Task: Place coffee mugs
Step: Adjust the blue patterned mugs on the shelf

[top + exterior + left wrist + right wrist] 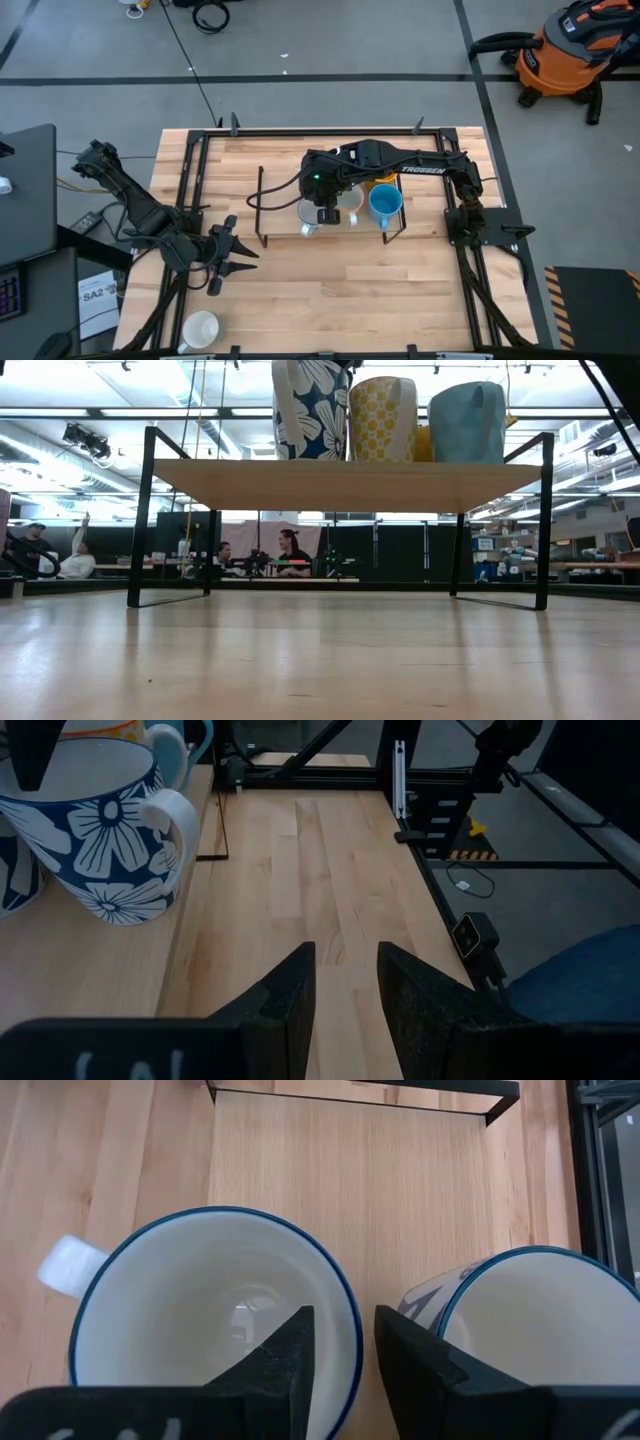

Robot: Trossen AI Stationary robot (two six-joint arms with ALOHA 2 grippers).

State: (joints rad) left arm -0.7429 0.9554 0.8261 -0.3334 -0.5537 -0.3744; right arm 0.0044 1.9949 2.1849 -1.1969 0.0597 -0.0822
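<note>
Setting a floral mug on the rack, centre frame.
The right gripper straddles the floral mug rim, jaws narrow, apparently just loosened; next, lift clear. The left gripper, partly open, waits lower left near a white mug.

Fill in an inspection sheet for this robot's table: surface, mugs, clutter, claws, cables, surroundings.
Surface: wooden table with a black rack at its middle.
Mugs: blue-rimmed mug, yellow mug and blue mug stand on the rack with others; a white mug sits alone on the table by the left arm.
Clutter: nothing seen.
Claws: right claw open, straddling the blue-rimmed mug's rim, one finger inside; left claw open and empty, over the table beside the rack.
Cables: black cable on the floor.
Surroundings: orange vacuum; people seated beyond.
</note>
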